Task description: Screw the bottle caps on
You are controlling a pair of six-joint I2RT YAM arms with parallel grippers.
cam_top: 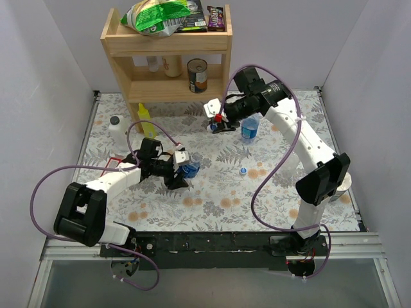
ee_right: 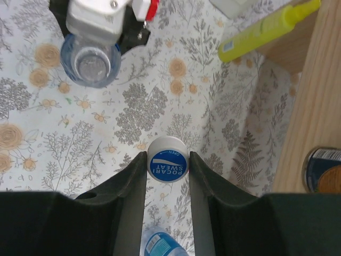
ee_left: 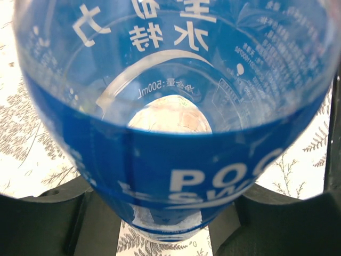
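Across the bench [cam_top: 221, 192], bottle [cam_top: 190, 168] and cap [ee_right: 167, 161] readied.
Left jaws clamp the labelled bottle steady for threading; right jaws pinch the blue cap to fit it.

Labelled bottle [ee_left: 176, 160]: top and sides cut off by the frame; covers the left pincer [ee_left: 170, 224] fingertips.
Second bottle [ee_right: 162, 246]: sliver only, at lower edge.
Can [ee_right: 324, 170]: cropped by right edge.
Blue cap [ee_right: 168, 160] in the right pincer [ee_right: 168, 156]: clear to see in the right wrist view.

A lab test cell: white panels [cam_top: 45, 96] enclose a floral-covered table [cam_top: 218, 206], robot arms [cam_top: 115, 183] bolted to its near edge, wooden shelf [cam_top: 166, 43] at the far edge.
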